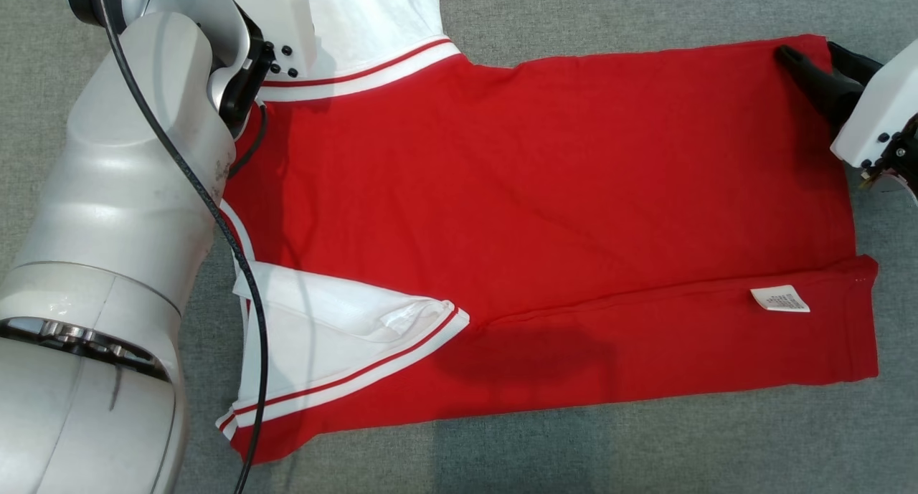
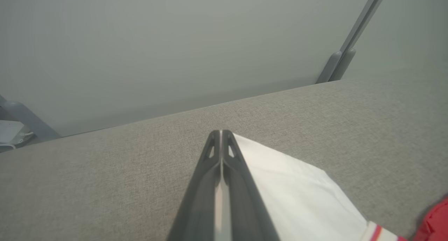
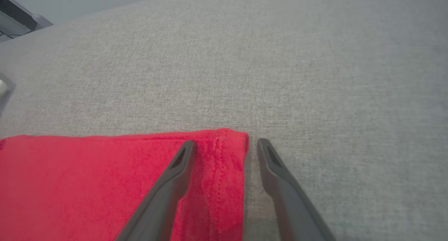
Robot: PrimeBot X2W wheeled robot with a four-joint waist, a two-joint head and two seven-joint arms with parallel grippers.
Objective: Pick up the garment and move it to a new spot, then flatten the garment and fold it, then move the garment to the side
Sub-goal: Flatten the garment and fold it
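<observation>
Left gripper (image 2: 221,133): was seen clenched, its two dark fingers pressed flat together; no cloth could be made out between them.
White sleeve (image 2: 297,192): was laid flat just right of the left gripper's fingers and passed partly beneath them; whether it was touched could not be told.
Right gripper (image 3: 225,146): was held released, jaws spread wide, with nothing grasped.
Garment (image 1: 545,193): lay flat but partly folded over, red with white sleeves. Its far corner was straddled by the right gripper, one finger over the red cloth and the other over bare surface just past the edge.
Hem (image 3: 224,185): its stitched band was seen running between the right gripper's two fingers.
Care label (image 1: 780,299): was seen well apart from the right gripper, on the robot's side of it, on a turned-over strip of red cloth.
Surface (image 1: 645,6): grey woven fabric was seen ahead of both grippers.
Cable (image 1: 215,207): a black lead was draped along the left forearm, behind the left gripper.
</observation>
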